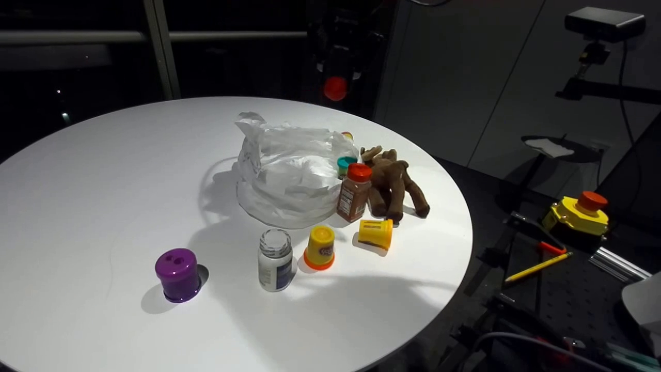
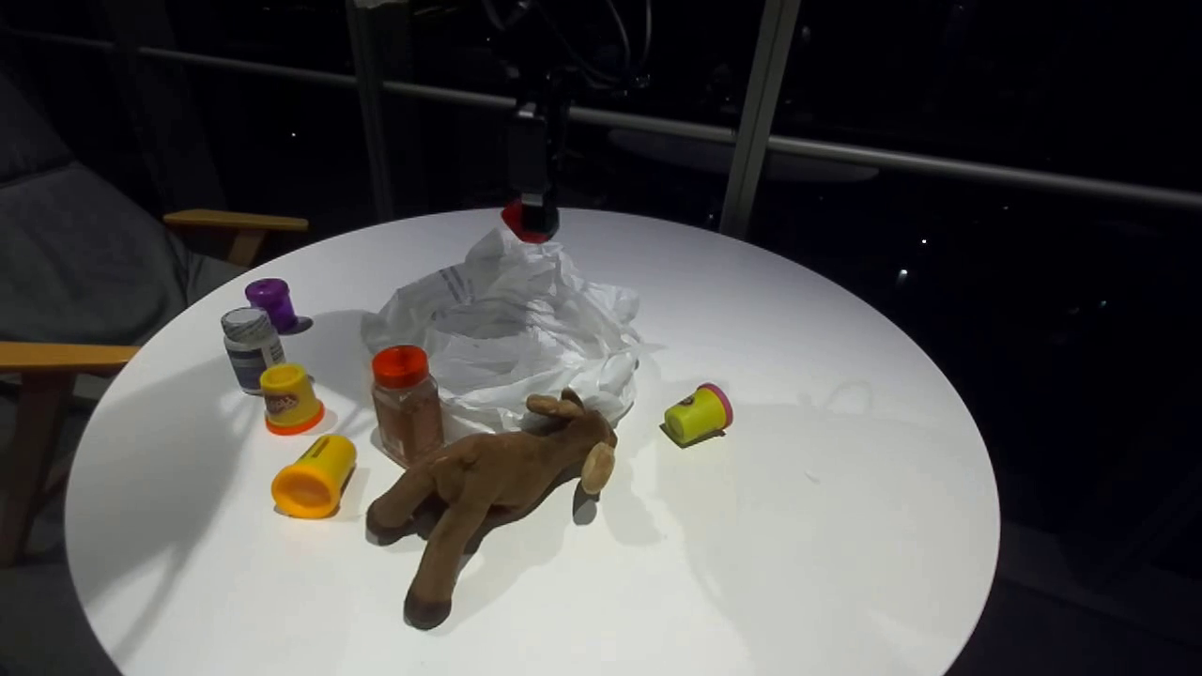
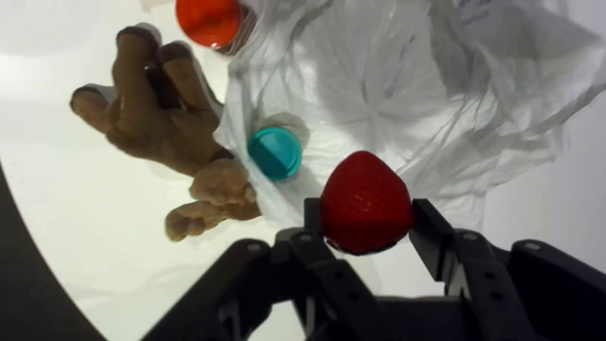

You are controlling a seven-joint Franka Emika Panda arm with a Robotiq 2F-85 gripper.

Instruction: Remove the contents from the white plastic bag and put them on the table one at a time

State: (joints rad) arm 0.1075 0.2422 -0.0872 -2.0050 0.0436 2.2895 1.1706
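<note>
My gripper is shut on a red rounded object. The same red object hangs above the table's far part in both exterior views, held over the bag's edge. The crumpled white plastic bag stands open on the table; it also shows in an exterior view and in the wrist view. A tub with a teal lid sits upright inside the bag, near its rim. The bag's folds may hide more.
Around the bag on the round white table are a brown plush animal, a red-lidded spice jar, a yellow tub, a tipped yellow-orange tub, a yellow-purple tub, a white bottle and a purple container.
</note>
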